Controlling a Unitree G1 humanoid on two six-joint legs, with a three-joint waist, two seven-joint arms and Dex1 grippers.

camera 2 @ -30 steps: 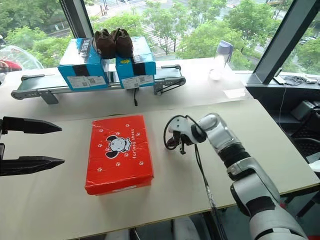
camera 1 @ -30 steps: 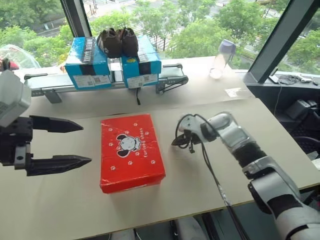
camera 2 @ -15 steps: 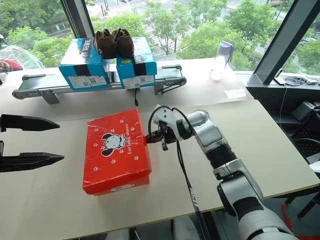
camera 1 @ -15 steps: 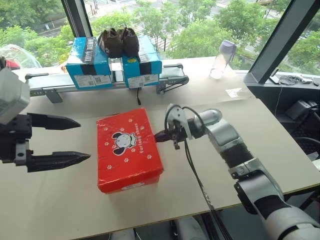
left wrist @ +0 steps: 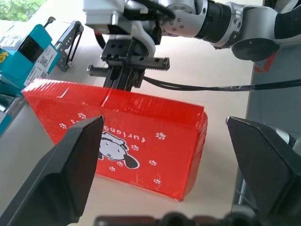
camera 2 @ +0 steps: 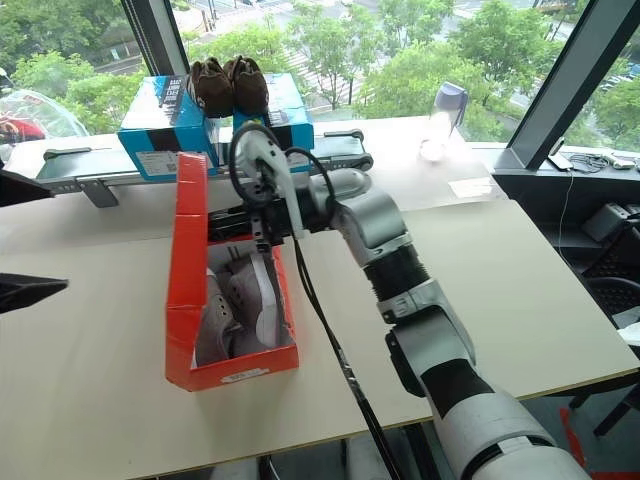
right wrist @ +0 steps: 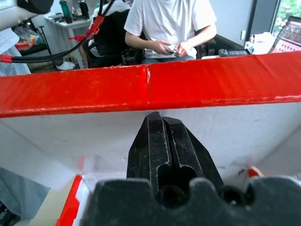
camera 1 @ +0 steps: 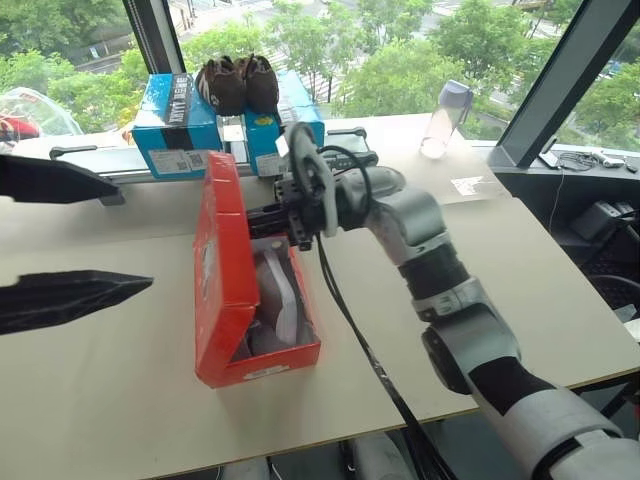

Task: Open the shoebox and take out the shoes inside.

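The red shoebox [camera 2: 232,372] sits in the middle of the table [camera 2: 480,290], and its lid [camera 2: 187,245] stands almost straight up along the box's left side. Inside lie the grey shoes [camera 2: 240,305] with white soles, side by side. The right gripper [camera 2: 222,224] has its two black fingers pressed tight together, holding nothing, and the tips lean on the pale inside of the lid near its far top edge. Nothing grips the lid; it is only propped up. If that gripper slides off or pulls away too soon, I think the lid could drop shut over the shoes. If it pushes too hard to the left, the light box could slide or tip. The left gripper [camera 1: 70,235] hangs at the left side of the table with its fingers spread wide and empty, well apart from the box. It faces the dog picture on the outside of the lid, so reaching straight in could bump the lid. The black cable [camera 2: 330,345] hanging from the right arm lies just beside the box and might snag it.
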